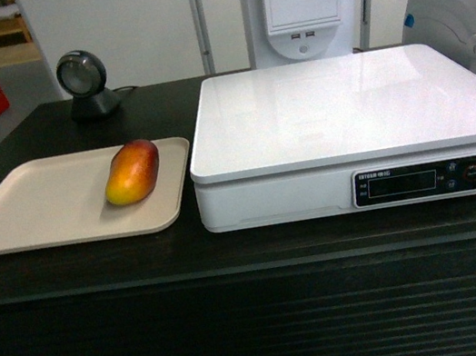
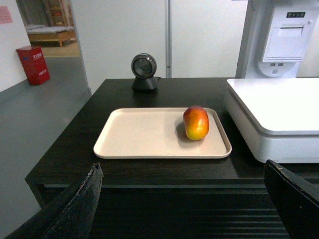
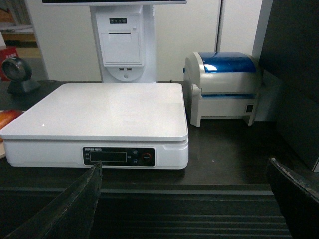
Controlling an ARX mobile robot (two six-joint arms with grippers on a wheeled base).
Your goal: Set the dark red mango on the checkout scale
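Both grippers, left (image 2: 182, 199) and right (image 3: 182, 199), are spread and empty, while the dark red mango (image 1: 132, 171) at centre-left lies on the beige tray (image 1: 30, 201), where a loose pinch could let it roll before the scale (image 1: 346, 108).

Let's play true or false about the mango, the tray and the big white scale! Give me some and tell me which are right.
1. The dark red mango lies on the beige tray. True.
2. The scale has fruit on it. False: its platform is bare.
3. The tray sits left of the scale in the head view. True.
4. The left gripper is holding the mango. False: it is open, short of the checkout.
5. The round black scanner stands on the scale. False: it stands behind the tray.
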